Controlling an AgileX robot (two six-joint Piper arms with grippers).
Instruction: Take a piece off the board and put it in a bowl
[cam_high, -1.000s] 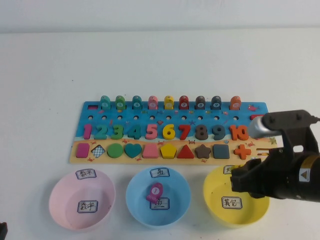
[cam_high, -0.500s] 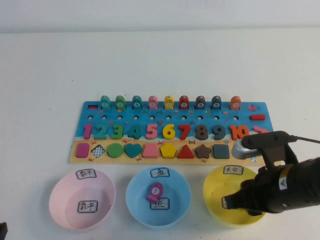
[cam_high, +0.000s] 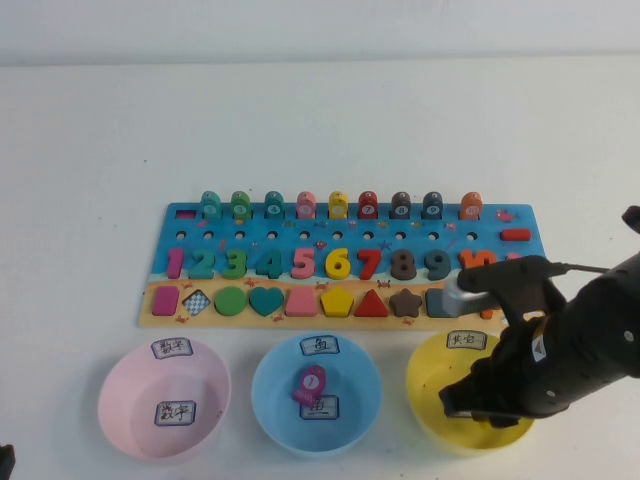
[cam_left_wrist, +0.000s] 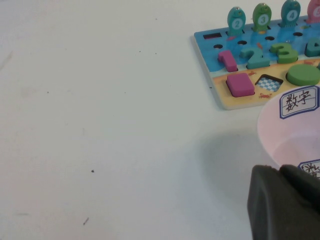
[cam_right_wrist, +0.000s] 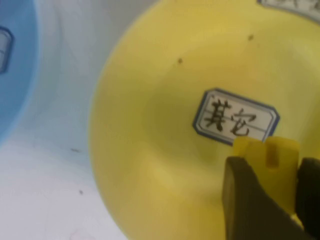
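Lowered since the earlier frame, the right end effector (cam_right_wrist: 272, 192) now sits over the yellow bowl (cam_high: 430, 395) at lower right, its fingers (cam_right_wrist: 245, 200) clamped on the yellow equals-sign piece (cam_right_wrist: 267, 155) inside the bowl's hollow, above a handwritten label (cam_right_wrist: 235, 120). Blue bowl (cam_high: 270, 385), lower centre, holds one pink fish peg (cam_high: 311, 384). Pink bowl (cam_high: 125, 400), lower left, sits beside the left end effector (cam_left_wrist: 285, 202); its fingers are closed and empty. Board (cam_high: 160, 235) lies above the bowls on the bench (cam_high: 320, 120).
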